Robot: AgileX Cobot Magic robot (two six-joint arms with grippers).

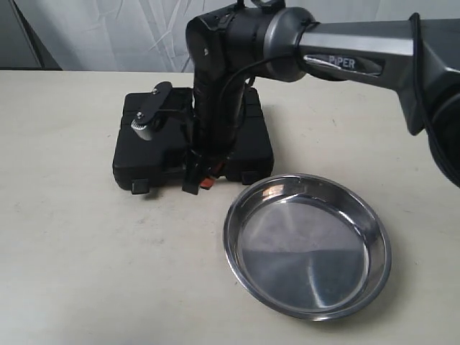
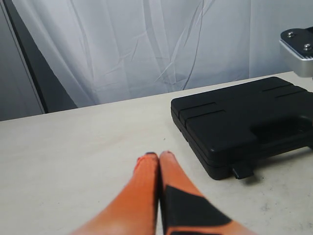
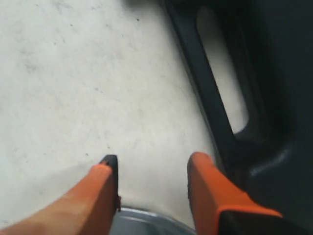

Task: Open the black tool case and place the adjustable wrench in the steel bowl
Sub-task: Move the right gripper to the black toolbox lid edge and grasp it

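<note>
Table (image 1: 72, 251): pale and bare apart from two items.

Right arm (image 1: 359, 50): enters from the right of the exterior view and reaches across the middle. Its wrist is bent steeply down over the front of the case.

Case (image 1: 248, 144): lies flat and shut, long axis across the exterior view. The handle edge faces the bowl. The wrench is not in view; I judge it is inside.

Bowl (image 1: 309, 251): empty, on the table near the case's front right corner, not touching it.

Right gripper (image 1: 195, 183): tips down at the case's front edge, about midway between the two latches (image 1: 140, 187). In the right wrist view its fingers (image 3: 205, 181) are spread over bare table. One finger is just beside the case wall by the handle cut-out (image 3: 222, 73). They hold nothing.

Left gripper (image 2: 159, 156): well above the table with fingers pressed together and empty. The case is well apart from it and off to one side. It does not show in the exterior view.

Judgement: the right arm is much the nearer and does the opening. The move turns on the front edge. A latch lies to either side of the fingers along the case's long axis, so the gripper must shift sideways to one of them rather than push forward.
</note>
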